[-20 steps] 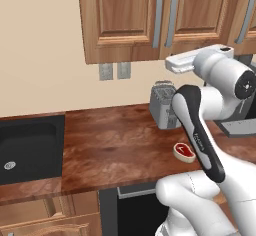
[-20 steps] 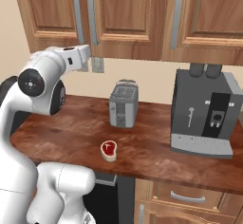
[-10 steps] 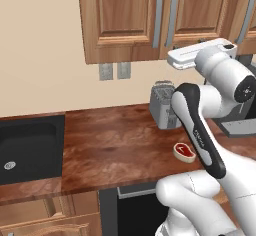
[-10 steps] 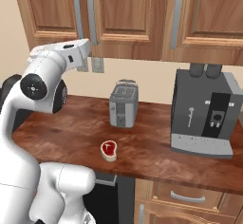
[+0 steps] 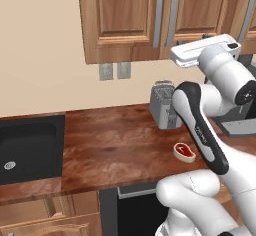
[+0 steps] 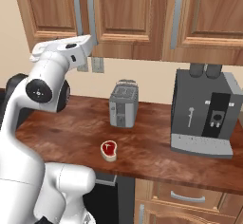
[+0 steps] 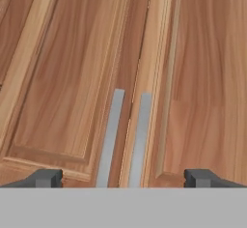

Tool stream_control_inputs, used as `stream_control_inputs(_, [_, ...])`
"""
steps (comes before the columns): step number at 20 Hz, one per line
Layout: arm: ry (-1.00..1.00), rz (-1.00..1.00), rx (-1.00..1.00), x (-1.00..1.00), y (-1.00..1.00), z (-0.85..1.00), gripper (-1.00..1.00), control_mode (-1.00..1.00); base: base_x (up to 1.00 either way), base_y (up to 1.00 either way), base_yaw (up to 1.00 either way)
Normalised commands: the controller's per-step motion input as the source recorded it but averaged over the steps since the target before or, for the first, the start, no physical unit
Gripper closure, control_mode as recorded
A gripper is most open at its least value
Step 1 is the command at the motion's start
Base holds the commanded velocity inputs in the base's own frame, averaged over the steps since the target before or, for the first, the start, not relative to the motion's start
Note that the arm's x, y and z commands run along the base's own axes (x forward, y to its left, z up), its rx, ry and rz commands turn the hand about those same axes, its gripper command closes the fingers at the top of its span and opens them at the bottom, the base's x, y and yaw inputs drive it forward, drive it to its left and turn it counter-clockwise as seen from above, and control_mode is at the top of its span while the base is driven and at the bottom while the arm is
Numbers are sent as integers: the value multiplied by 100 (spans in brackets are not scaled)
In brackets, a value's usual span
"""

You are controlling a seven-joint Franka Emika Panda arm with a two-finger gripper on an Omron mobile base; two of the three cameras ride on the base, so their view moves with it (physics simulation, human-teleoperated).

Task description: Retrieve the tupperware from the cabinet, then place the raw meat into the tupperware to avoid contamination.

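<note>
Reaching for the cabinet doors, first step of the task: gripper (image 7: 123, 178) is spread fully wide, nothing between the fingers, nothing held. In the hand view the two dark fingertips (image 7: 47, 178) sit at the bottom, and straight ahead, between them, stand two grey bar handles, left handle (image 7: 110, 137) and right handle (image 7: 140, 140), side by side at the seam where the two cabinet (image 5: 130, 20) doors meet. Not touching either bar; how much gap remains I cannot tell. Doors look shut, so the tupperware is presumably inside, hidden, no sight of it. Judging next move: pick one bar, shift sideways so it sits centred between the fingers, advance, close on it, then pull the door out along its hinge arc. Both bars lie inside the spread, so the risk is catching both at once. From the base views the hand (image 6: 64, 52) sits high, just in front of the cabinet's lower edge. Well below the gripper on the wooden counter (image 5: 110, 145) lies the raw meat (image 5: 184, 151), flat, apart from everything, with the toaster (image 6: 124, 103) just behind it and the coffee machine (image 6: 204, 114) off to the side.
</note>
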Motion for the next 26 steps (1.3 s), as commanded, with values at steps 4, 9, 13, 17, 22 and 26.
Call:
stream_control_inputs(4, [-8, 0, 0, 0, -9, 10, -100, -100, 0, 0, 0])
stream_control_inputs(9, [-5, 0, 0, 0, -6, 8, -100, -100, 0, 0, 0])
stream_control_inputs(13, [-1, 0, 0, 0, -2, 2, -100, -100, 0, 0, 0])
stream_control_inputs(17, [0, 0, 0, 1, -1, 0, -100, -100, 0, 0, 0])
stream_control_inputs(22, [0, 0, 0, 6, -3, 0, -100, -100, 0, 0, 0])
stream_control_inputs(26, [0, 0, 0, 14, -6, 0, -100, -100, 0, 0, 0])
